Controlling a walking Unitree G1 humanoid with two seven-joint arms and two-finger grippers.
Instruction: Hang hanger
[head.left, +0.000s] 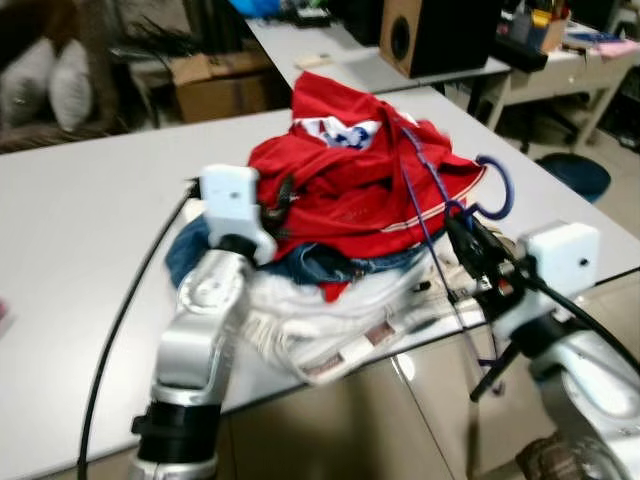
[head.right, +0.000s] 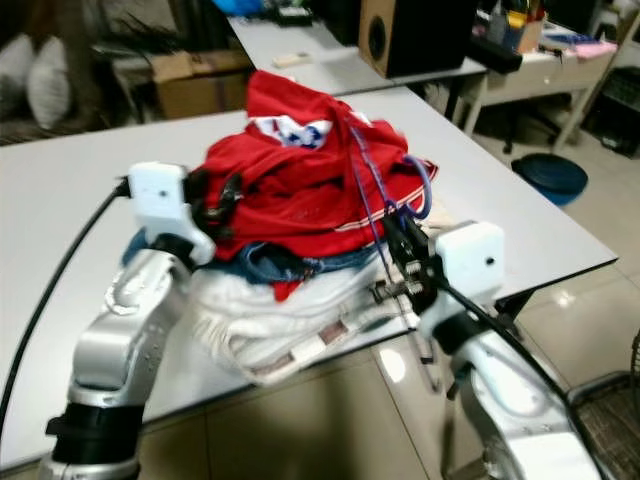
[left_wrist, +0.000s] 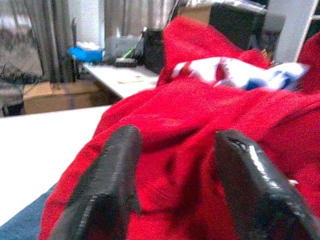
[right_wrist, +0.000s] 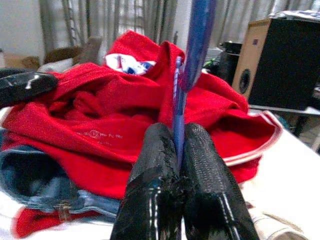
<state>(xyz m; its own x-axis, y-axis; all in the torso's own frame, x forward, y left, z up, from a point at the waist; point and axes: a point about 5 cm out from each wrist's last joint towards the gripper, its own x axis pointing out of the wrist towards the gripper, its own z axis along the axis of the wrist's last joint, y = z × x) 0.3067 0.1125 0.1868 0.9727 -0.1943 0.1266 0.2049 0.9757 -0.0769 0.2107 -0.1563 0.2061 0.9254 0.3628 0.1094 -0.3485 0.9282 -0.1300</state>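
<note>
The right pincer pinches a blue hanger (thin, upright) before red clothing.

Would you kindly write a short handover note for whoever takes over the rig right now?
Right end effector: shut on the blue hanger at the table's near edge.
Left end effector: open, fingers against the red garment on top of the clothes pile.
Done: hanger gripped, part of it lying over the red garment.
Left: lift the hanger free and hang it; no rail in sight.
</note>
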